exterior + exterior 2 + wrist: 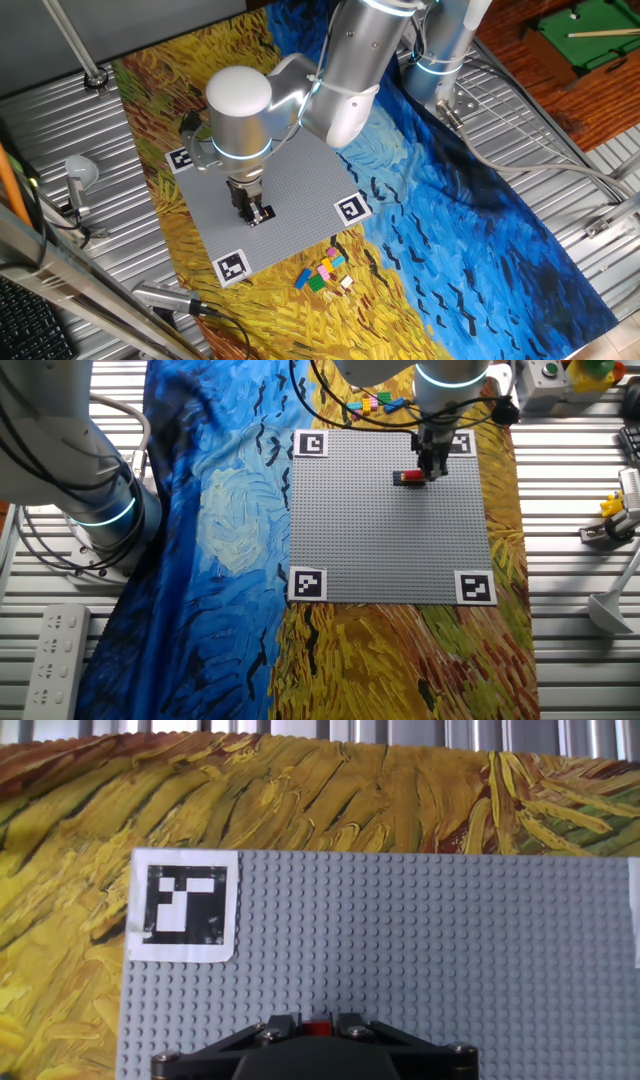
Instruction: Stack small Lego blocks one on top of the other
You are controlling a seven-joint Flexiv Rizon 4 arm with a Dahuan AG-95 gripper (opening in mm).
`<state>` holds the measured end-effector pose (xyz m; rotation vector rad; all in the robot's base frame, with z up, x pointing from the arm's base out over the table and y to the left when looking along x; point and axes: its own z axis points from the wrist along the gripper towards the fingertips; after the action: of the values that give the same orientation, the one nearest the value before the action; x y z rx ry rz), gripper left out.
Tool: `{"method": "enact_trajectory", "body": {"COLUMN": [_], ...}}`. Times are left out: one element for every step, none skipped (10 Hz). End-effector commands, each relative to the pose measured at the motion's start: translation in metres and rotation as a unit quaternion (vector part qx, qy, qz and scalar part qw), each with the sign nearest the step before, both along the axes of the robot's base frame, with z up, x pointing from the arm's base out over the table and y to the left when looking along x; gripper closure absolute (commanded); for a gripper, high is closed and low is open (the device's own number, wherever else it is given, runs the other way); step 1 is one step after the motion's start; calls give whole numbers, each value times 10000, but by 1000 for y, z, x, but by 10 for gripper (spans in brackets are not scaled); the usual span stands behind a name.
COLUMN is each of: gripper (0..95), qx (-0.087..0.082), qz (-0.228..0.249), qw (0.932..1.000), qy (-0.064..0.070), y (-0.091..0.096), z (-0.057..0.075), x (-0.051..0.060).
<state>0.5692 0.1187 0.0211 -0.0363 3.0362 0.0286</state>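
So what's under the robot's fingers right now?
A red Lego block sits on a dark brick on the grey baseplate, right at the gripper. The fingers cover part of it, but the dark brick shows beneath.

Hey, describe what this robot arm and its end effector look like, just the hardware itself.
The arm is silver-grey metal with rounded white joint caps and glowing light-blue rings at the joints. A thin black cable loops near the wrist. The end effector is small and black, with two short dark fingers.
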Motion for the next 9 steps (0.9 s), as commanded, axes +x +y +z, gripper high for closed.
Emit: {"method": "enact_trajectory", "body": {"gripper": [950,950,950,950,950,950,950,950,950], "qx": [7,8,9,12,12,10,13,19,22], "qz": [-26,-48,-58,-81,-108,-135,-147,-170,-190], "qw": [10000,10000,10000,10000,9999,9999,9999,9999,9998], "qy": [4,5,1,-1,4,7,7,8,10], "y": [0,0,-1,-1,-1,-1,-1,-1,-1], "z": [-1,-3,-5,-5,-5,-5,-5,-5,-5], "x": [0,-1,-1,-1,-1,-1,-1,-2,-2]}}
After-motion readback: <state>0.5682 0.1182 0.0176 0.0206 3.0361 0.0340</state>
